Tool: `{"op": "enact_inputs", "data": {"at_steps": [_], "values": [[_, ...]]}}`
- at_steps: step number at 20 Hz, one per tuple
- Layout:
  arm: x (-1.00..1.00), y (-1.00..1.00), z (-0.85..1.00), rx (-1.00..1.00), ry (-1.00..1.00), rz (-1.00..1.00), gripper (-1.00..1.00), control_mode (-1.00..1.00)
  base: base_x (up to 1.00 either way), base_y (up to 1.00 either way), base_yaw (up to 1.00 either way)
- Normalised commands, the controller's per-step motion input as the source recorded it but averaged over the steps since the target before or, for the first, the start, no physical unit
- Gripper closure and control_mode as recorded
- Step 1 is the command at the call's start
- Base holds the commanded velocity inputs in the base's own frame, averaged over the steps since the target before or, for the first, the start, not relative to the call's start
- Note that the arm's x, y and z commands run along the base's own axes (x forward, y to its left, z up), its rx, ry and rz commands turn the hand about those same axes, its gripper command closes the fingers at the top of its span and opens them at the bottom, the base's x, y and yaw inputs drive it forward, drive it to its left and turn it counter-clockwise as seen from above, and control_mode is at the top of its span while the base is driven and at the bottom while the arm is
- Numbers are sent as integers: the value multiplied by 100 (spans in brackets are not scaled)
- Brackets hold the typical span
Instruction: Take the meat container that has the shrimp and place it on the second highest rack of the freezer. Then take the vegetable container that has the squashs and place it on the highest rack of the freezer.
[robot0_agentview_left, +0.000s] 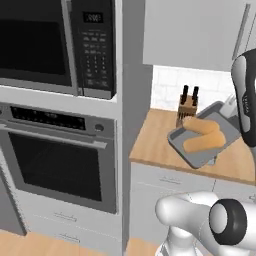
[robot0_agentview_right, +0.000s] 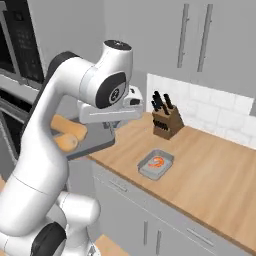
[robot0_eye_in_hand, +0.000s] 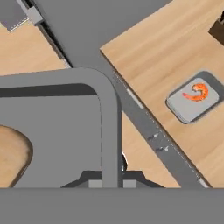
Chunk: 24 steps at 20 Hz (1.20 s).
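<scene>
The tool (robot0_eye_in_hand: 109, 183) is clamped narrow on the raised rim of the vegetable container (robot0_eye_in_hand: 65, 127), its finger tips pinching the tray's edge at the bottom of the hand view. In that view the tray's rounded corner curves up and away from the tool, and part of one tan squash (robot0_eye_in_hand: 13, 155) lies inside, off to the left.

In the left base view the vegetable container (robot0_agentview_left: 197, 150) hangs tilted above the counter (robot0_agentview_left: 155, 135), both squashes (robot0_agentview_left: 202, 135) lying side by side in it. In the right base view the tray (robot0_agentview_right: 92, 142) pokes out past the counter's left end, behind the arm, over open air.

Beyond the tray's rim in the hand view, the counter's front edge (robot0_eye_in_hand: 144, 109) runs diagonally, with drawer fronts below it. Farther out on bare wood sits the meat container (robot0_eye_in_hand: 194, 101) with the shrimp (robot0_eye_in_hand: 199, 92) curled inside, well apart from the held tray. In the right base view this small tray (robot0_agentview_right: 156, 164) rests near the counter's front edge, open wood on all sides; the knife block (robot0_agentview_right: 166, 122) stands behind it towards the tiled wall.

To the tool's left in the left base view rise the built-in oven (robot0_agentview_left: 60, 160) and microwave (robot0_agentview_left: 55, 45).
</scene>
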Motion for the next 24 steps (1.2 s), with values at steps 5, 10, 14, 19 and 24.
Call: {"op": "enact_inputs", "data": {"at_steps": [5,10,14,19,24], "values": [[0,0,0,0,0,0,100,100,0,17,100],[0,0,0,0,0,0,100,100,0,15,100],[0,0,0,0,0,0,100,100,0,24,94],[0,0,0,0,0,0,100,100,21,33,76],[0,0,0,0,0,0,100,100,78,36,27]]}}
